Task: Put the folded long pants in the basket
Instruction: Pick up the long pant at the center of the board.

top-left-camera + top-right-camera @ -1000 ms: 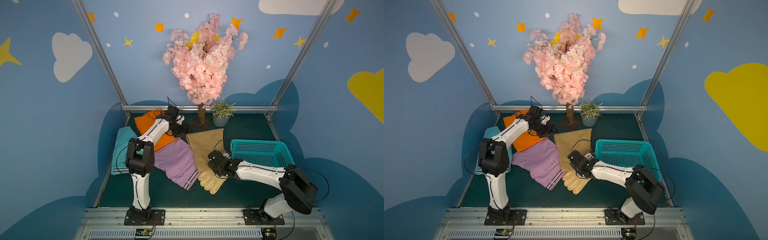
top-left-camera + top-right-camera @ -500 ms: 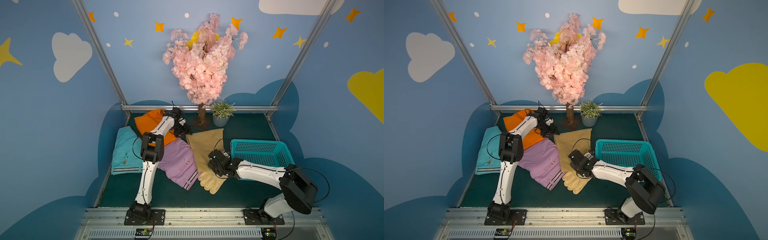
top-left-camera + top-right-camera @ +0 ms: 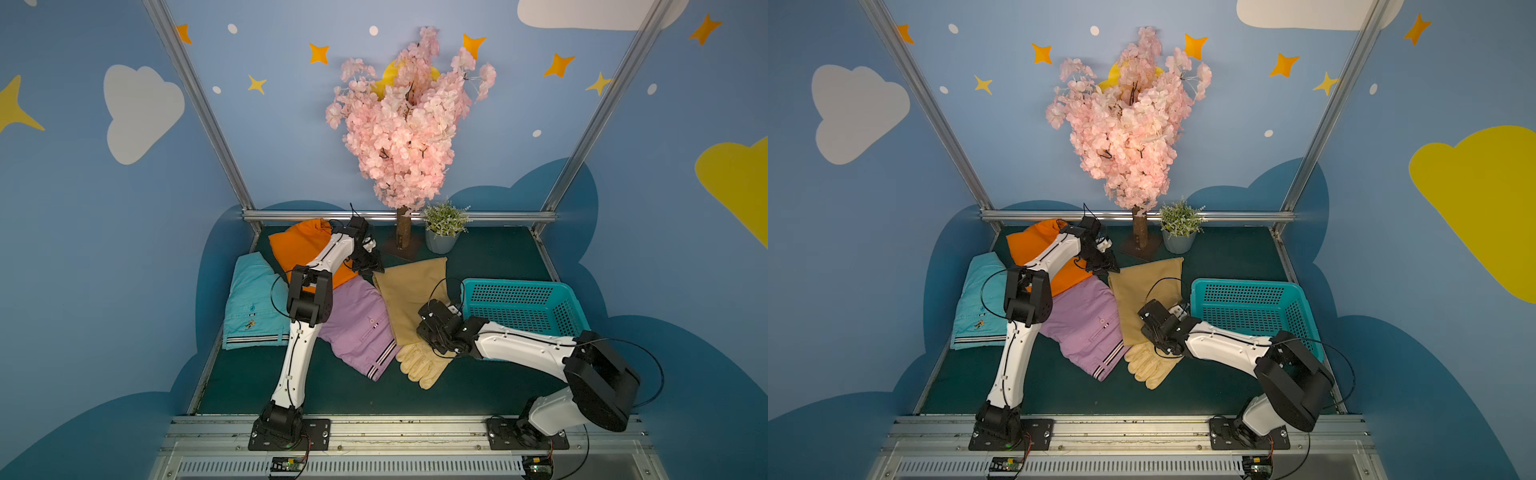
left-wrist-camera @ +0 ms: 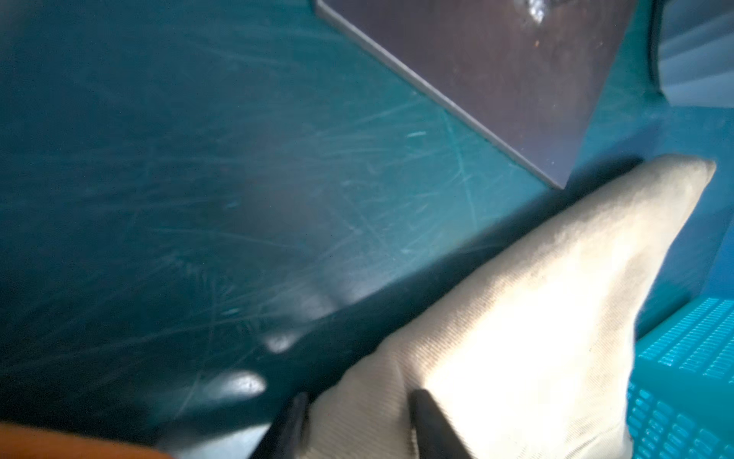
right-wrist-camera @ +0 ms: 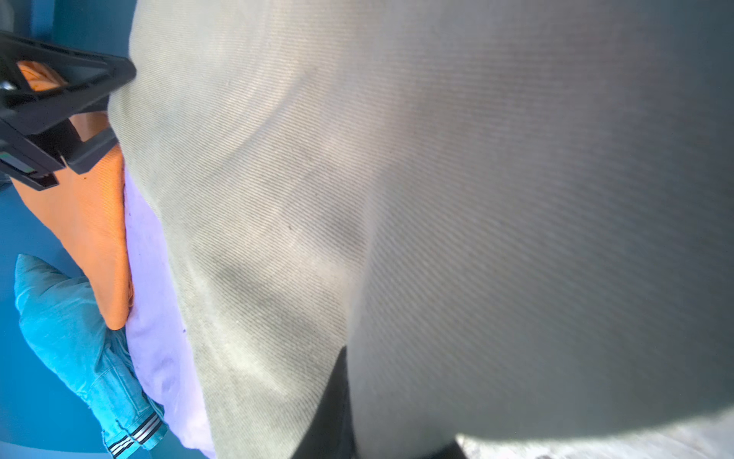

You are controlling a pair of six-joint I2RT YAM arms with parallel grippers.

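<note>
Left gripper [image 4: 359,417]: far corner of tan pants [image 3: 409,286] is being pinched.
Right gripper [image 3: 428,332]: near edge is being clamped, jaws narrow.
Lift: is best being kept level, clearing glove [image 3: 422,363] and basket [image 3: 519,284] rim.

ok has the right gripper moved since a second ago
No: the right gripper sits where it was, shut on the tan pants beside the basket.

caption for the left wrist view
Left gripper straddling a corner of the tan folded pants, teal basket alongside
</note>
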